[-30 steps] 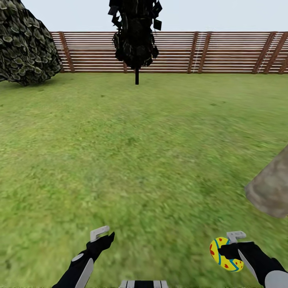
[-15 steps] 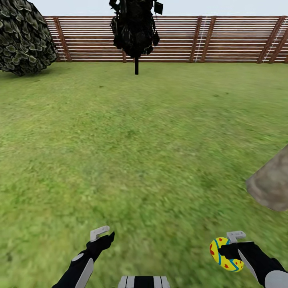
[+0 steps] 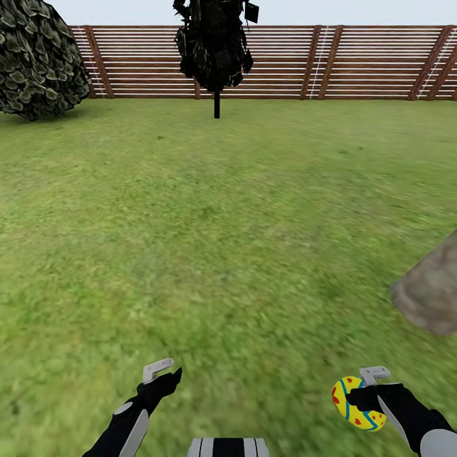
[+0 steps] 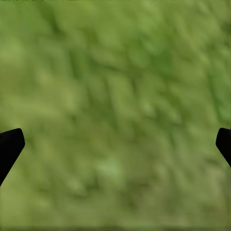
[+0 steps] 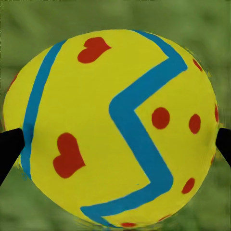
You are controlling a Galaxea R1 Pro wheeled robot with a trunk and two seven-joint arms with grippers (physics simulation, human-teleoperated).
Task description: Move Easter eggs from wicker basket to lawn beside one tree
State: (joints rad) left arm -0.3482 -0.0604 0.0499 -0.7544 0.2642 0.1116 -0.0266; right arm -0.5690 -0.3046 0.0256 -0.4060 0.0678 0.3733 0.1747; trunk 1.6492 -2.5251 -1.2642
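Observation:
My right gripper is open around one Easter egg, yellow with red marks and a blue zigzag band, low over the lawn. Up close in the right wrist view the Easter egg sits between the two dark fingertips. My left gripper hangs open and empty over grass; in the left wrist view its fingertips stand far apart. The wicker basket is out of view. A grey-brown mottled mass enters from the right edge; I cannot tell whether it is a tree's trunk.
A slatted wooden fence closes the far side of the lawn. In front of it stands a dark narrow tree on a thin stem, and a rounded dark-leaved bush sits at the far left. Open grass stretches between me and them.
The whole head view shifted up a little a second ago, so the camera moved. Both grippers and the egg keep their places.

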